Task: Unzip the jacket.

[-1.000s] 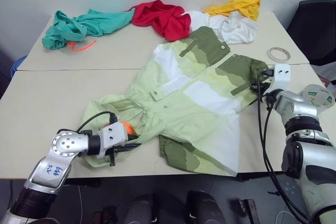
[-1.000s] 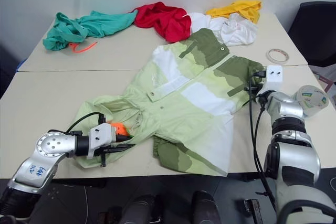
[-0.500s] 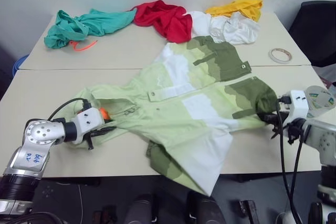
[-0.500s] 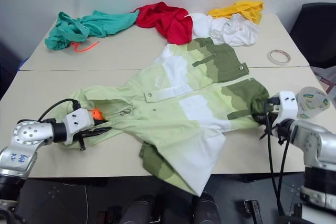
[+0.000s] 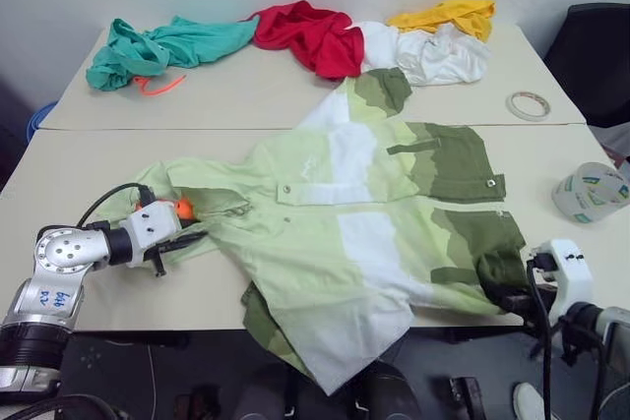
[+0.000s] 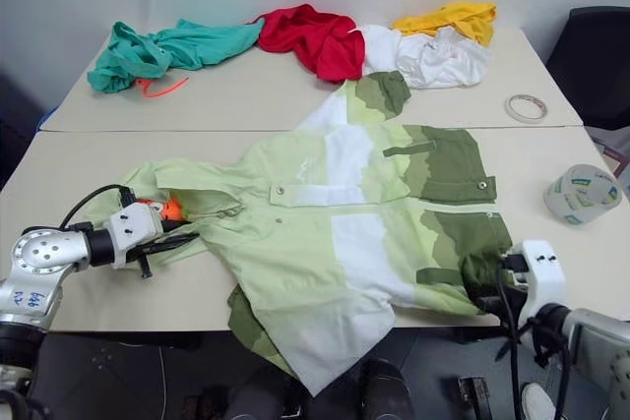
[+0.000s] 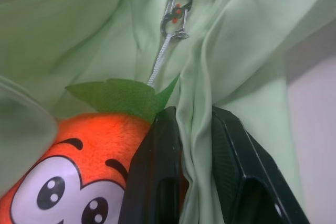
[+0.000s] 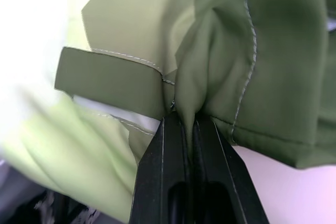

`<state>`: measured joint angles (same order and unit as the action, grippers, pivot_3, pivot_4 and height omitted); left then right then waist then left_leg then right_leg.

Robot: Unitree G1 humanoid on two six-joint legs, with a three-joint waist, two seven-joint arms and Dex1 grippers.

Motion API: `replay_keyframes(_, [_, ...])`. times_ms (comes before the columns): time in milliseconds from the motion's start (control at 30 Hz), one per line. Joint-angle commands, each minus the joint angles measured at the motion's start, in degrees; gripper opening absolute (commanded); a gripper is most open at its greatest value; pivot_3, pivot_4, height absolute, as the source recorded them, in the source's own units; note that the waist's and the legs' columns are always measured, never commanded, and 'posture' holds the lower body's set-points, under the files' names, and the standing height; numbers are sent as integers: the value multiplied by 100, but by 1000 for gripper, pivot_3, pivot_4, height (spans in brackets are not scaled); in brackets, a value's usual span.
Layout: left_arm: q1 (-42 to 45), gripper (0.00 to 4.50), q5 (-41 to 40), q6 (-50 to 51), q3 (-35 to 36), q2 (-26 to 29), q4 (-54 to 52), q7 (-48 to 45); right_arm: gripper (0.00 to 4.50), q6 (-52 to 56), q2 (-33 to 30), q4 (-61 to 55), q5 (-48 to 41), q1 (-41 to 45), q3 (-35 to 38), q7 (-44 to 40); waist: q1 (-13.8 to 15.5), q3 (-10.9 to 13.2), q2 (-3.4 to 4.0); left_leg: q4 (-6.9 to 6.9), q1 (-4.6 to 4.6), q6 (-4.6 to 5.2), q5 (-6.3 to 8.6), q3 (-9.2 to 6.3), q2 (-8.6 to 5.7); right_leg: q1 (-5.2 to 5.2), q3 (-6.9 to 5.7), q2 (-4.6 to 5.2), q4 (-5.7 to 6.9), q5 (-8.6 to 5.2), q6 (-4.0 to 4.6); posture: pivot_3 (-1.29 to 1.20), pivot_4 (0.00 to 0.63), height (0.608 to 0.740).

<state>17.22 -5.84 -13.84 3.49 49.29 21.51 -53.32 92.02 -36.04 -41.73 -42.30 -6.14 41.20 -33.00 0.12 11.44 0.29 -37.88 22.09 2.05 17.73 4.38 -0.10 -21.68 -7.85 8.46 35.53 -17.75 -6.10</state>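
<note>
My right gripper (image 6: 504, 294) is nearest, at the front edge of the worktop (image 5: 79, 159), its fingers (image 8: 173, 145) pinched tight on a fold of the olive hem of the jacket (image 5: 364, 223). My left gripper (image 5: 182, 238) is at the opposite end, its fingers (image 7: 163, 156) narrowed on a pleat of pale lime cloth at the collar, right beside a plush orange carrot charm (image 7: 79, 177) that hangs by a cord from the zipper pull (image 7: 177, 11).

The jacket lies spread across the front worktop between my two grips, with its lower white and lime corner draped over the front edge.

My judgement is that the weak point is the left grip: I hold cloth, not the pull or the charm, so tugging would likely only stretch the collar, or the thin pleat could slip out. If I pull harder with the right, more of the garment could slide off the front edge, since part of it already hangs over. The cord could also snag between my left fingers.

For room, bare worktop lies to the left of the collar and to the right of the hem, where a clear tape roll (image 5: 588, 190) sits near the right edge. Farther back, a smaller tape ring (image 5: 524, 103) rests by the seam between the two tops. Along the far side lie a teal garment (image 5: 157, 46), a red garment (image 5: 310, 34), a white garment (image 5: 423, 51) and a yellow garment (image 5: 443, 15), the red and white ones close to the jacket's far sleeve.
</note>
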Motion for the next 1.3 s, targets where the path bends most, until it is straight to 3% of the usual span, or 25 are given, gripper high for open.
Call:
replay_keyframes(33, [171, 908, 132, -224, 60, 69, 576, 9, 14, -264, -72, -251, -410, -163, 290, -389, -5, -1, -2, 0, 0, 0, 0, 0, 0, 0, -1, 0, 0, 0, 0, 0, 150, 740])
replay_keyframes(100, [202, 908, -47, -236, 94, 83, 623, -224, 14, -375, 80, -140, -558, -151, 377, -427, -13, -2, -4, 0, 0, 0, 0, 1, 0, 0, 0, -1, 0, 0, 0, 0, 150, 740])
replay_keyframes(167, [165, 1282, -396, -28, 186, 67, 491, -551, 0, -563, 149, -22, -706, -174, 460, -508, -17, -2, -5, 0, 0, 0, 1, 2, 0, -1, 0, -1, 1, 0, 0, 0, 150, 740])
replay_keyframes(267, [-107, 2020, -1094, 945, 259, 264, -139, -1329, 696, -1799, -603, -228, -789, -1036, 162, -2069, -17, -2, -3, 0, 3, 2, 2, 4, -3, -5, 1, -1, 0, 0, 0, 0, 150, 740])
replay_keyframes(400, [-609, 3306, -1513, 2255, 350, 813, -877, -1858, 2057, -3416, -1226, 308, -398, -1327, 26, -3257, -44, -3, -44, -2, 4, 7, 6, 14, -1, -1, 4, -21, -13, 0, -4, 0, 150, 740])
replay_keyframes(533, [-889, 4500, -1908, 2732, 857, 927, -1512, -1796, 3461, -4457, -1524, 637, -323, -1052, -455, -4067, -19, 1, -55, -7, -8, 13, 9, 21, 0, 9, 14, -2, -20, 3, -10, 0, 150, 740])
replay_keyframes(633, [-1016, 4500, -2553, 3382, 1463, 918, -2058, -1745, 4472, -4237, -1789, 845, -1010, -523, -644, -4226, 4, 3, -56, -7, -3, 11, 12, 15, 2, 5, 14, 3, -41, 3, -10, 0, 150, 740])
replay_keyframes(733, [-999, 4500, -2918, 3676, 2114, 846, -2317, -1473, 4472, -4085, -2027, 945, -1528, 32, -836, -4318, 5, 4, -55, -10, 1, 5, 14, 13, 6, 2, 15, 5, -45, 3, -9, 0, 150, 740])
replay_keyframes(833, [-767, 4500, -2625, 3326, 2274, 763, -2076, -1111, 4472, -4754, -1675, 1138, -1249, 972, -1328, -3921, 0, 4, -56, -10, -1, 4, 14, 10, 7, 7, 9, 2, -49, 3, -9, 0, 150, 740])
replay_keyframes(1033, [-23, 4500, -828, 1117, 1070, 769, -588, -987, 4472, -5866, -1255, 1947, -298, 1963, -2609, -4149, 15, 4, -54, -6, 0, 2, 12, 25, -5, 0, 7, -7, -20, 3, -10, 0, 150, 740])
replay_keyframes(1167, [895, 4500, -255, 381, 469, 597, 584, -982, 4472, -6137, -1134, 2335, -34, 2216, -3097, -4258, 111, 5, -76, -29, 26, 19, 4, 33, -19, -28, -2, -21, 7, 4, -12, 0, 150, 740])
replay_keyframes(1300, [1736, 4500, 75, 308, 36, 604, 1674, -1246, 4472, -6343, -1002, 2577, 145, 2355, -3338, -4227, 120, 5, -81, -32, 25, 30, 2, 63, -21, -36, -16, -21, 9, 11, -24, 0, 150, 740])
